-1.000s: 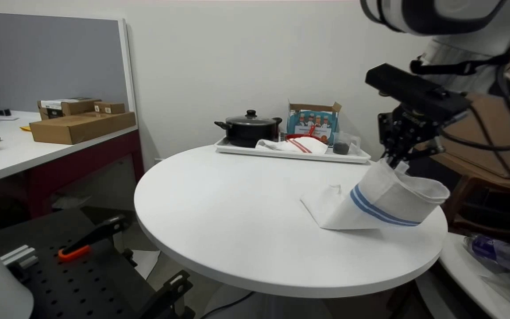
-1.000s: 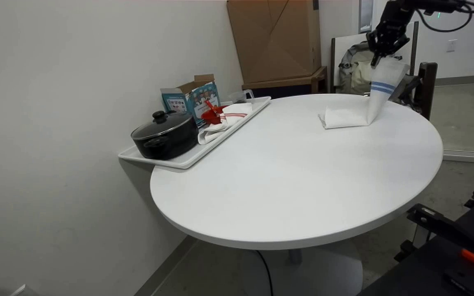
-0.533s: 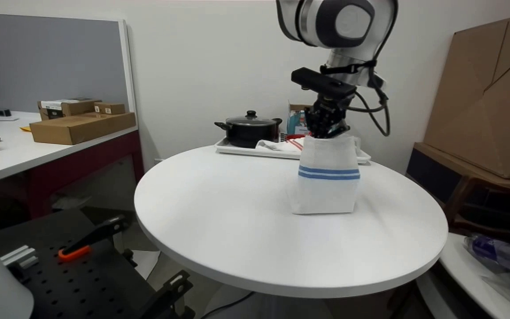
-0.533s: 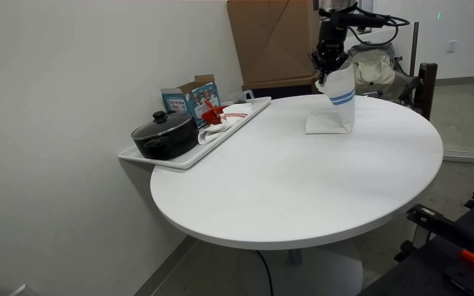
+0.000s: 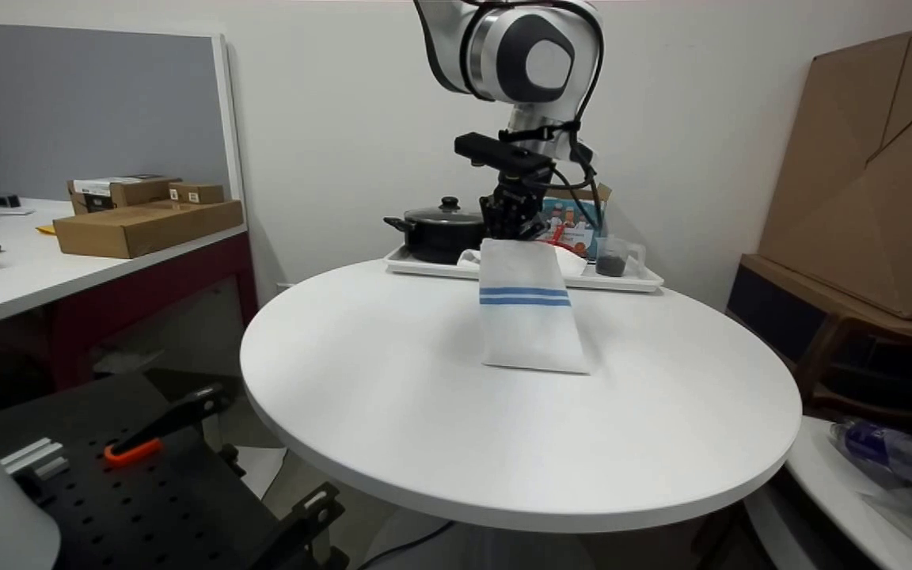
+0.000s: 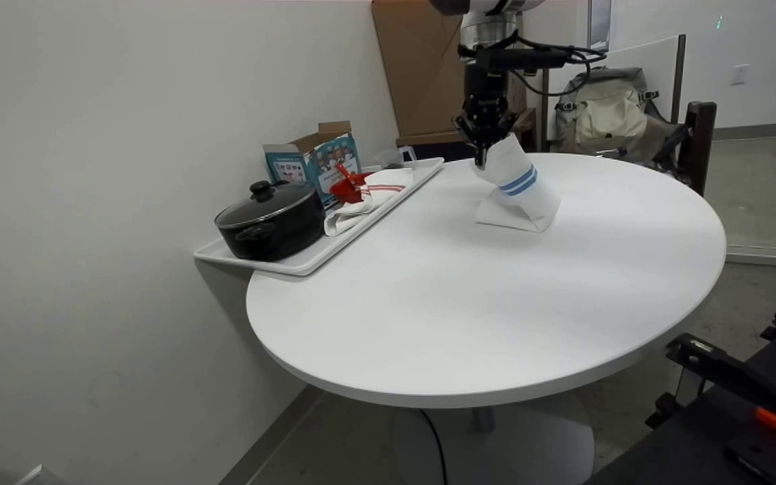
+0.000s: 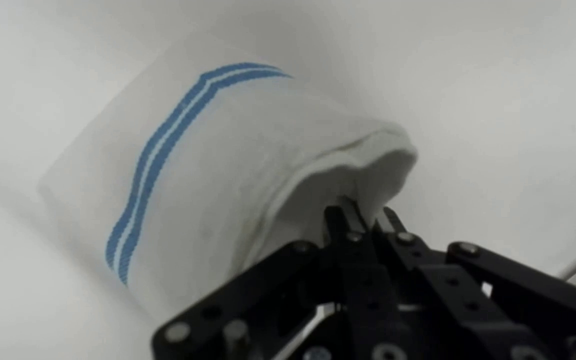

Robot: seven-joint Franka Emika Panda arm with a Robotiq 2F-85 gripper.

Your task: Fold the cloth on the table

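Raised end of the blue-striped towel (image 6: 514, 176) has swung toward the white tray (image 5: 424, 271) over the past second, Robotiq gripper (image 6: 481, 160) travelling with it; the towel's foot has slid across the top too. Towel sits on the round white table (image 5: 393, 412), lower layer lying flat, upper layer lifted and bowed above it. Jaws together, pinched on the lifted edge; cloth curls round them in the wrist view.

Step in hand, my reading: laying the upper layer down. Carry the edge low and slow until it meets the lower layer's tray-side edge, then release close to the surface. Too hard a pull would likely drag the foot again.

Panda arm (image 5: 531, 59) reaches in from above, gripper hanging nearly upright, pointing down, over the table and near the tray.
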